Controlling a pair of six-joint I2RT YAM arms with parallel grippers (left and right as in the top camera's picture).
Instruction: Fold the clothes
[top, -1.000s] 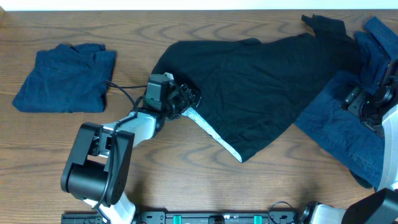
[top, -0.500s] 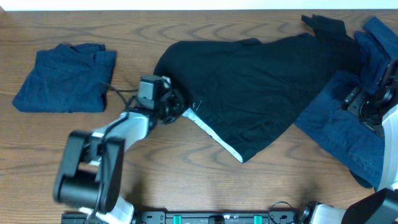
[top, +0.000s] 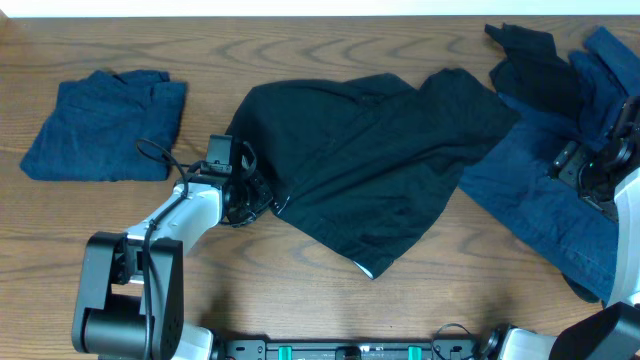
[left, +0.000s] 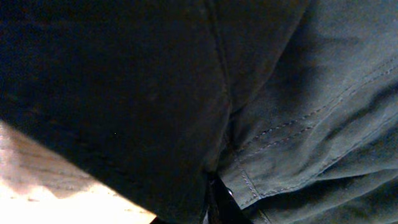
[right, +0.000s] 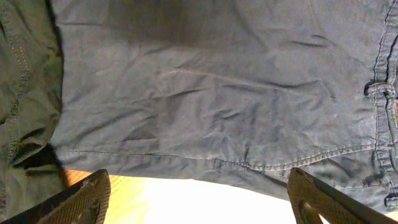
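Observation:
A black garment lies spread across the middle of the table. My left gripper is shut on its lower left edge. In the left wrist view, dark cloth and a stitched hem fill the frame, and the cloth is pinched at the jaws. A blue denim garment lies crumpled at the right. My right gripper hovers over it. Its fingers stand wide apart above the blue cloth, with nothing between them.
A folded blue garment lies at the far left. More dark and blue clothes are heaped at the back right corner. Bare wood runs along the front of the table.
My left gripper closed on the black garment's edge and pulled it left. The garment slid off the right-hand pile and bunched up, hiding most of its pale lining strip. The right arm stayed still.

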